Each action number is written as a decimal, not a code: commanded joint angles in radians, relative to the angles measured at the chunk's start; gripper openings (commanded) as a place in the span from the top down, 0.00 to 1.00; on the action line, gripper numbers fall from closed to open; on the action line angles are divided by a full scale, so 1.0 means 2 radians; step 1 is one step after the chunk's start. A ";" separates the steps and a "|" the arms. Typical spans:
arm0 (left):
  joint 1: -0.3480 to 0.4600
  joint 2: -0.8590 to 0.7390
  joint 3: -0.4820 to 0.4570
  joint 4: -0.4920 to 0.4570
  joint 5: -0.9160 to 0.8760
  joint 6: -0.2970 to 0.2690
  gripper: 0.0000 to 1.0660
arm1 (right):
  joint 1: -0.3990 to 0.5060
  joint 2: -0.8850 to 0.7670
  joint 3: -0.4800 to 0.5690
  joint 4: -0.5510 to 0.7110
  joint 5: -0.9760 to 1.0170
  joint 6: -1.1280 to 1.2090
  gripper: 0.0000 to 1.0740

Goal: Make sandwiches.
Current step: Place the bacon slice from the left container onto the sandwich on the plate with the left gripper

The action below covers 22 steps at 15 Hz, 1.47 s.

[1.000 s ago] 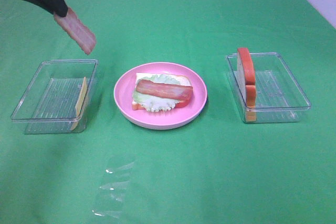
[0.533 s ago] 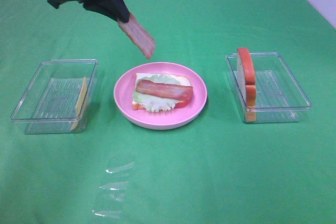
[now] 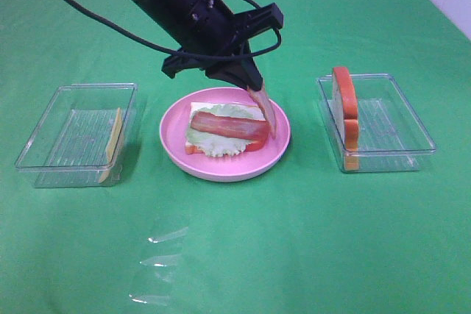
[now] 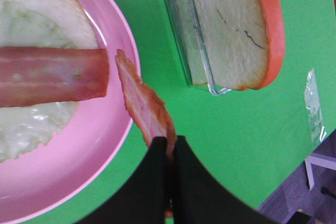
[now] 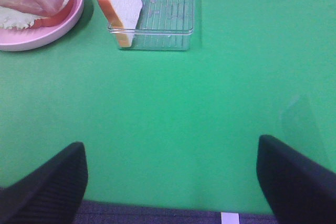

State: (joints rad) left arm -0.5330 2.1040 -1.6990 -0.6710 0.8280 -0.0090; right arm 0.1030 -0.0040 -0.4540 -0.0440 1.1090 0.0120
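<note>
Centrally on the bench, the left gripper (image 4: pixel 169 143) pinched a bacon strip (image 4: pixel 143 103) by the sandwich (image 3: pixel 213 142); the right gripper (image 5: pixel 170 150) gaped wide.

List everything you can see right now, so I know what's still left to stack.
plate: one, pink, table centre.
base bread: one, white, orange-brown crust, on the plate.
lettuce: one, pale green, on the base bread.
laid bacon: one, reddish-brown, on the lettuce.
held bacon: one, reddish-brown, hanging over the plate's right side.
left container: one, clear, left of the plate.
cheese: one, yellow, leaning on its right wall.
right container: one, clear, right of the plate.
spare bread: at least one, white, orange crust, upright inside it.
clear film: one, in front of the plate.
cloth: green, covers the table.
left gripper: black, shut on the held bacon.
right gripper: black, open, over bare cloth.
</note>
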 commanded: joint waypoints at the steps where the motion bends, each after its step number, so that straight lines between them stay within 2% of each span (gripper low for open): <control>1: -0.004 0.027 -0.002 -0.055 -0.007 0.054 1.00 | -0.001 -0.014 -0.002 0.000 -0.002 -0.001 0.22; 2: -0.004 0.037 -0.002 -0.049 -0.007 0.067 1.00 | -0.001 -0.014 -0.002 0.000 -0.002 -0.001 0.22; 3: -0.003 0.041 -0.002 -0.035 -0.007 0.066 1.00 | -0.001 -0.014 -0.002 0.000 -0.002 -0.001 0.22; 6: -0.003 0.045 -0.002 0.034 -0.007 0.031 1.00 | -0.001 -0.014 -0.002 0.000 -0.002 -0.001 0.22; 8: -0.003 0.045 -0.002 0.111 -0.007 -0.006 1.00 | -0.001 -0.014 -0.002 0.000 -0.002 -0.001 0.22; 9: -0.003 0.045 -0.002 0.173 -0.007 -0.037 1.00 | -0.001 -0.014 -0.002 0.000 -0.002 -0.001 0.22; 11: -0.003 0.045 -0.002 0.211 -0.015 -0.054 1.00 | -0.001 -0.014 -0.002 0.000 -0.002 -0.001 0.22; 15: -0.003 0.046 -0.002 0.232 -0.060 -0.061 1.00 | -0.001 -0.014 -0.002 0.000 -0.002 -0.001 0.22; 18: -0.003 0.051 -0.002 0.236 -0.050 -0.049 1.00 | -0.001 -0.014 -0.002 0.000 -0.002 -0.001 0.22; 19: -0.003 0.053 -0.002 0.244 -0.042 -0.051 0.92 | -0.001 -0.014 -0.002 0.000 -0.002 -0.001 0.22; 20: -0.003 0.053 -0.002 0.266 -0.036 -0.066 0.68 | -0.001 -0.014 -0.002 0.000 -0.002 -0.001 0.22; 21: -0.003 0.050 -0.002 0.278 -0.036 -0.080 0.49 | -0.001 -0.014 -0.002 0.000 -0.002 -0.001 0.22; 22: -0.003 0.049 -0.002 0.287 -0.036 -0.086 0.35 | -0.001 -0.014 -0.002 0.000 -0.002 -0.001 0.22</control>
State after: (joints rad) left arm -0.5370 2.2090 -1.6990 -0.1070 0.7490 -0.1640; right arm 0.1030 -0.0040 -0.4540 -0.0440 1.1090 0.0120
